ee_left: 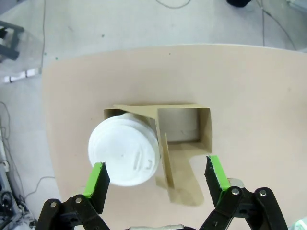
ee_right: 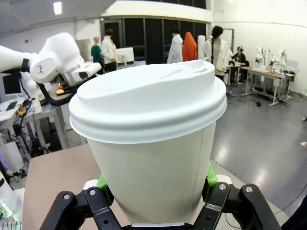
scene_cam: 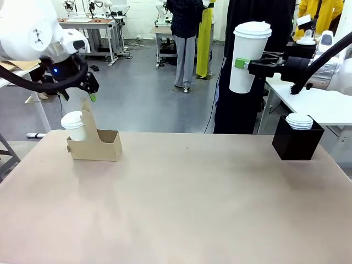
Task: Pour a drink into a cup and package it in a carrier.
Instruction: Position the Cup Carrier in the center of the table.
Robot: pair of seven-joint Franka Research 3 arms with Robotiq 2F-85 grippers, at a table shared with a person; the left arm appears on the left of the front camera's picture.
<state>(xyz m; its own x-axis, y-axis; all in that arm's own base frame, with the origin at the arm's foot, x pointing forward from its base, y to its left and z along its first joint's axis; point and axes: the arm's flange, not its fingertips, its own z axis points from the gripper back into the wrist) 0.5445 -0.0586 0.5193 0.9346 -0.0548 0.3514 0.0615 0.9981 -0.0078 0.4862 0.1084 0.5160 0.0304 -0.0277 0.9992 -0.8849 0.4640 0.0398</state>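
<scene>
The brown cardboard carrier (scene_cam: 98, 144) stands at the table's far left, its tall handle tab upright. A white lidded cup (scene_cam: 73, 125) sits in its left slot; the other slot (ee_left: 181, 125) is empty. My left gripper (scene_cam: 88, 88) hovers open just above the carrier, and its green-padded fingers (ee_left: 96, 179) straddle the cup (ee_left: 123, 149) and the handle from above. High over the table's right side, my right gripper (scene_cam: 242, 63) is shut on a second white lidded cup (scene_cam: 248, 58), held upright (ee_right: 153, 143). The carafe of dark drink is out of view.
A black box (scene_cam: 297, 144) topped with a stack of white lids (scene_cam: 300, 121) stands at the table's far right. A person in dark clothes stands behind the table near the raised cup. The tan tabletop (scene_cam: 181, 203) stretches between carrier and box.
</scene>
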